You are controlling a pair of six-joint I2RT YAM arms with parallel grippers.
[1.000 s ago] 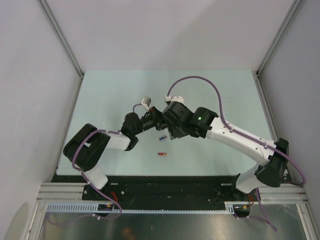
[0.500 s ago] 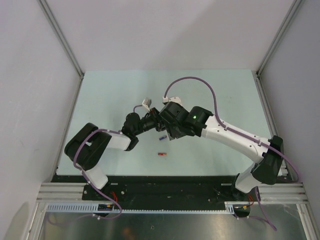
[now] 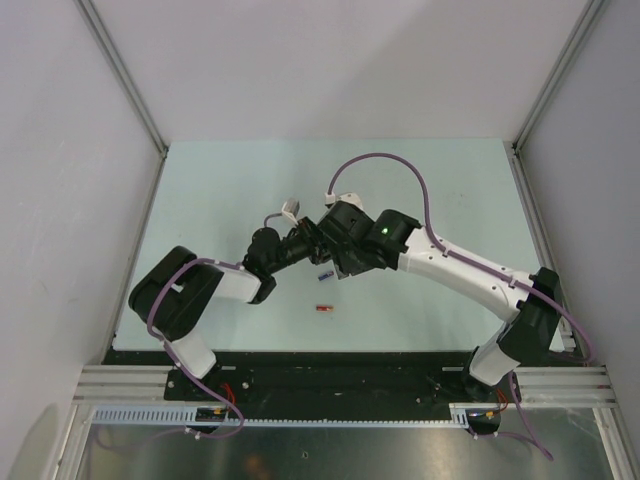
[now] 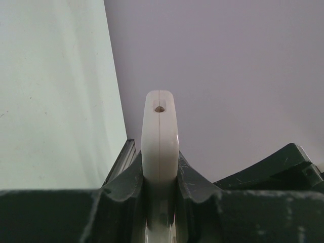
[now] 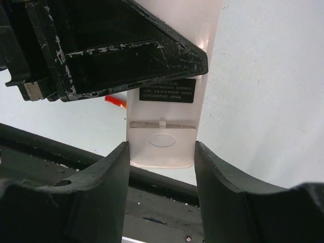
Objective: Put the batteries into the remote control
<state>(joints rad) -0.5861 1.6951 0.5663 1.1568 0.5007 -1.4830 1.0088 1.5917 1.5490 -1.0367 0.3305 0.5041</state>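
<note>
Our left gripper (image 4: 160, 172) clamps the slim white plastic remote control (image 5: 169, 109); right gripper (image 5: 161, 152) pinches its lower-centre cover end (image 5: 162, 144). Next: slide it off.

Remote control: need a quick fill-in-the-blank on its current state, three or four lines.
The remote control shows the right wrist camera its plain ___ back.
Its battery cover is ___.
The left claw is ___ on it.
The battery nearest the arm bases is ___.
Missing: white; closed; shut; red.
</note>
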